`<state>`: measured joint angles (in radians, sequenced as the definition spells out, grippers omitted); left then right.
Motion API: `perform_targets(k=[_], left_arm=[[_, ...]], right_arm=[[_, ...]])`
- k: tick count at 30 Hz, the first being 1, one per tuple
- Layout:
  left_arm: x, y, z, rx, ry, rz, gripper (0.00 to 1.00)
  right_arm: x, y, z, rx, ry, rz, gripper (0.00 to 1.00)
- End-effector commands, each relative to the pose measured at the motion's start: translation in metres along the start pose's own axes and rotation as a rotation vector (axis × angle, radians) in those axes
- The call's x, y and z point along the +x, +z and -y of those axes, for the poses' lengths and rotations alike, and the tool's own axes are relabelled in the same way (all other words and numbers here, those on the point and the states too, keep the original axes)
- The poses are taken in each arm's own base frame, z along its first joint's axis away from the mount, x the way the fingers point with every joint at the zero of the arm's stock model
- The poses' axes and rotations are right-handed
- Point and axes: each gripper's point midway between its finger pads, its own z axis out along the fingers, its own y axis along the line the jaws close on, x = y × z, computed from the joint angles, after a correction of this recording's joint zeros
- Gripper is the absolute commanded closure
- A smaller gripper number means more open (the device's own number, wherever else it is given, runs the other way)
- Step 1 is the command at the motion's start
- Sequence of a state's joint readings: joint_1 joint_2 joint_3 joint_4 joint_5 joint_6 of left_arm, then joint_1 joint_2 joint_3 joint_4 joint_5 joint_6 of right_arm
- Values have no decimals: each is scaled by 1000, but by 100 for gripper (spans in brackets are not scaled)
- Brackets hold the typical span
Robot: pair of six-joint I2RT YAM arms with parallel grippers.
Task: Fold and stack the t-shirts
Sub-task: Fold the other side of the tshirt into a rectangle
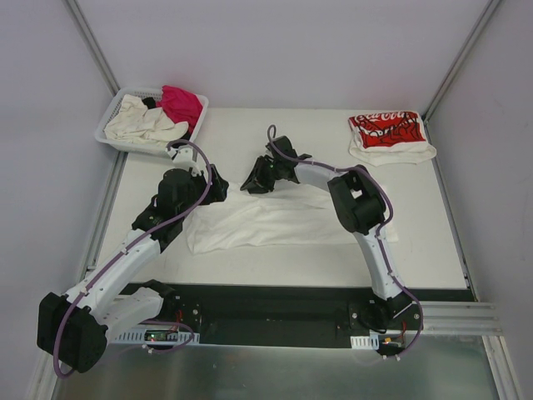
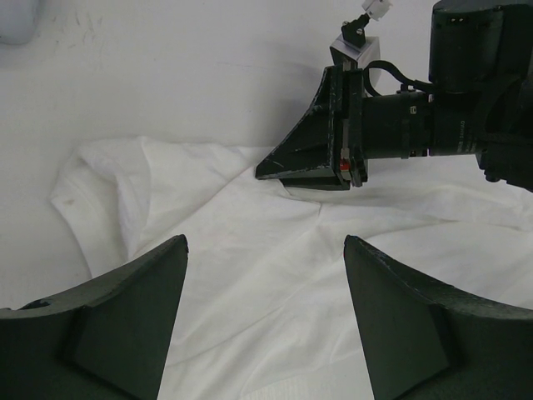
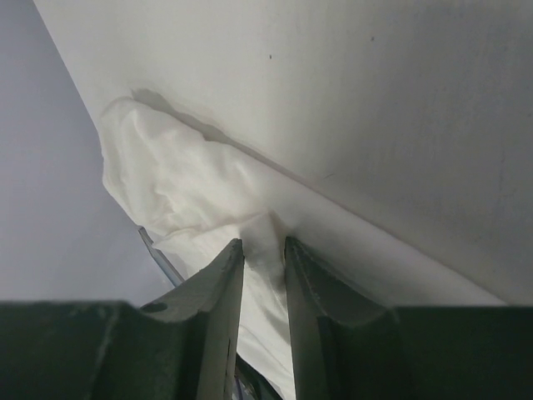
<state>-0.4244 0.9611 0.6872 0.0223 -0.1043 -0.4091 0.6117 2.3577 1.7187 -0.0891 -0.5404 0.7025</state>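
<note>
A large plain white t-shirt (image 1: 275, 221) lies spread flat across the middle of the table. My right gripper (image 1: 252, 182) sits at its far edge, left of centre. In the right wrist view the right gripper (image 3: 264, 243) is part open around a fold of the white t-shirt (image 3: 183, 183). My left gripper (image 1: 218, 187) hovers open over the shirt's left end. In the left wrist view the left gripper (image 2: 265, 243) has only the white t-shirt (image 2: 250, 275) below it, and the right gripper (image 2: 287, 167) shows beyond. A folded white t-shirt with red print (image 1: 390, 133) rests at the far right.
A white slotted basket (image 1: 112, 117) stands at the far left corner. It holds a cream shirt (image 1: 146, 123), a magenta one (image 1: 181, 104) and a bit of black cloth (image 1: 150, 102). Metal rails run along both table sides.
</note>
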Motion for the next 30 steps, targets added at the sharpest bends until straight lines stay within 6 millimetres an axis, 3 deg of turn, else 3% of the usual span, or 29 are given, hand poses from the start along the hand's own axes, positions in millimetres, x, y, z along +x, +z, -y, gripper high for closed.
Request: perform_targets(k=[1, 12, 23, 30], left_arm=[[-5, 1, 3, 22, -2, 23, 25], [-2, 3, 0, 10, -9, 18, 25], [0, 2, -4, -1, -23, 19, 25], [0, 2, -3, 2, -23, 15, 25]], right_arm=[[0, 1, -19, -46, -11, -10, 71], [2, 3, -15, -35, 4, -19, 72], [4, 0, -16, -33, 1, -20, 96], [0, -9, -27, -46, -17, -12, 99]])
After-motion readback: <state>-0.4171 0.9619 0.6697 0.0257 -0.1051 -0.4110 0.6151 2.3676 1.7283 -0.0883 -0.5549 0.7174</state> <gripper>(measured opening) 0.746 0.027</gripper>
